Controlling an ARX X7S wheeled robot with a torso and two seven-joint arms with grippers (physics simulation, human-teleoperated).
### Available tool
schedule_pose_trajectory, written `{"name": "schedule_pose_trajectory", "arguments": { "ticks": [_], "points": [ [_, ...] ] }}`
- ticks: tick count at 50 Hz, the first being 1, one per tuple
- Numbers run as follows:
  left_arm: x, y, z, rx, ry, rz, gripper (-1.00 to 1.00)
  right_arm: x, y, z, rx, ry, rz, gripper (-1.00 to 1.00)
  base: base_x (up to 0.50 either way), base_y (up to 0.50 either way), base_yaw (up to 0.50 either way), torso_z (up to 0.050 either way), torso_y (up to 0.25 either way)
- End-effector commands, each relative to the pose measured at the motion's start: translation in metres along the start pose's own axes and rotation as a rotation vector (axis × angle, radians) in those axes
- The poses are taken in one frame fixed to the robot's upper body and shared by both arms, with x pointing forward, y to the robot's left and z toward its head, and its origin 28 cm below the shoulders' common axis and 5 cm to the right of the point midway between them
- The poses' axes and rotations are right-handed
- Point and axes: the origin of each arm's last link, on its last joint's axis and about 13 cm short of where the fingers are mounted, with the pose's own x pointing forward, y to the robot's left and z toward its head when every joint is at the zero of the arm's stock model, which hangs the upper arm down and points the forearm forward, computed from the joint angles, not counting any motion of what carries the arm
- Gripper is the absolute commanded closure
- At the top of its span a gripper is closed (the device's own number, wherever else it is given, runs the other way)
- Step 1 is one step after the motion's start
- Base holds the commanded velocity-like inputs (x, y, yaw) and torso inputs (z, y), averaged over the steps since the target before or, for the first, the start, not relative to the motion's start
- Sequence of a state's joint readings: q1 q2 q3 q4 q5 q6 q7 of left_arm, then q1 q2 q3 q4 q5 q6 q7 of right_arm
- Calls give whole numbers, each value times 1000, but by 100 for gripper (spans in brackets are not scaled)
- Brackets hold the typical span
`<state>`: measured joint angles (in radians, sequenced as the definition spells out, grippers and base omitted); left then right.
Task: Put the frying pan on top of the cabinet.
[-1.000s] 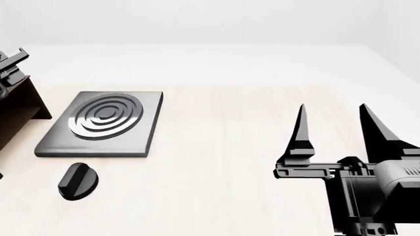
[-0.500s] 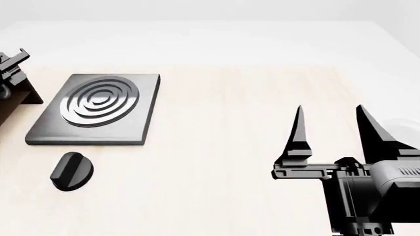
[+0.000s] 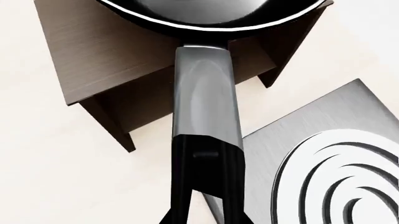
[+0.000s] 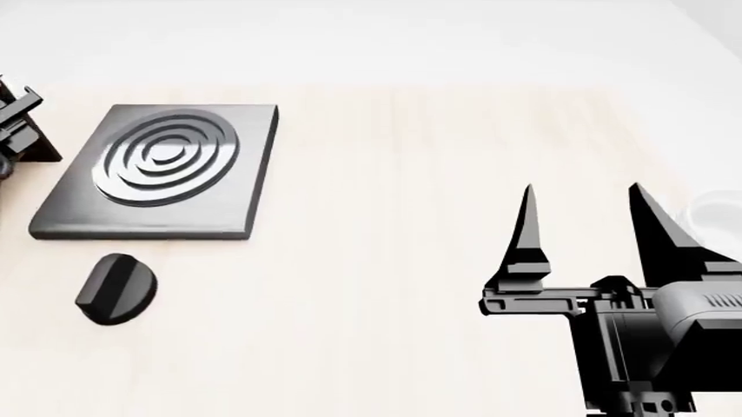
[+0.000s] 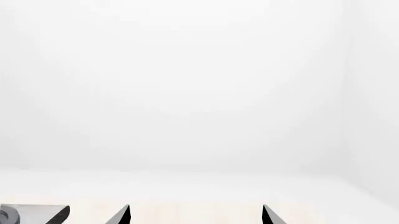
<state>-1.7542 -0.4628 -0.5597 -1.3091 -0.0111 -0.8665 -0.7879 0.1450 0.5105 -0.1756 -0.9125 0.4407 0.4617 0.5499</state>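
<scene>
In the left wrist view the glossy black frying pan lies over the flat top of the dark brown cabinet. I cannot tell whether it rests on the top or hangs just above it. Its grey handle runs back into my left gripper, which is shut on it. In the head view only part of the left gripper and a sliver of the cabinet show at the left edge; the pan is out of view there. My right gripper is open and empty over the table, and its fingertips also show in the right wrist view.
A grey square stove plate with concentric rings lies next to the cabinet and also shows in the left wrist view. A small black knob lies in front of it. A faint white bowl sits at the right edge.
The head view has shifted, so the stove plate and knob sit higher and further left in it, and the cabinet has slid almost out of view. The right gripper has stayed put.
</scene>
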Motion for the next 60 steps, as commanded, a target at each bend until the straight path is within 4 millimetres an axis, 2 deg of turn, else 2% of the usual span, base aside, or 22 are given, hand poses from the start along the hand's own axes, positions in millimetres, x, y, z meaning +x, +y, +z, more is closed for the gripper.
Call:
{"name": "schedule_pose_trajectory", "arguments": {
  "ticks": [1,12,13,20,47,50,51,54,55,56,57,59,60],
  "points": [
    [-3,3,9,-8,-55,34,100,0,0,1,-2,-3,1,-100,0,0,-3,0,-250],
    [1,5,10,-64,-44,64,100,0,0,0,-1,1,0,-100,2,1,1,0,-132],
    [1,5,10,-59,-44,71,-100,0,0,0,-1,1,0,-100,0,3,2,0,0],
    [-1,2,13,-62,-117,2,-100,-1,0,0,-1,1,0,-100,0,0,0,0,0],
    [-13,-8,17,-20,-183,-83,-100,-1,1,0,2,-1,3,-100,0,0,0,0,248],
    [-20,-15,19,20,-266,-143,-100,-1,1,0,1,-1,2,-100,0,0,0,0,0],
    [-25,-20,23,21,-320,-233,-100,-1,1,0,1,-1,3,-100,0,0,0,0,0],
    [-35,-32,24,82,-452,-324,-100,0,1,0,1,0,4,-100,0,0,0,0,0],
    [-39,-39,21,155,-517,-312,-100,0,1,0,-1,-1,6,-100,0,0,0,0,0],
    [-39,-39,21,155,-517,-312,-100,0,2,0,-1,-1,6,-100,0,0,0,0,0],
    [-32,-47,-5,256,-483,-389,-100,0,2,0,0,-1,6,-100,0,0,0,0,0],
    [-34,-44,-23,311,-470,-417,-100,1,1,0,-1,0,3,-100,0,0,0,0,0],
    [-43,-40,-23,300,-516,-457,-100,0,1,0,0,0,3,-100,0,0,0,0,0]
  ]
}}
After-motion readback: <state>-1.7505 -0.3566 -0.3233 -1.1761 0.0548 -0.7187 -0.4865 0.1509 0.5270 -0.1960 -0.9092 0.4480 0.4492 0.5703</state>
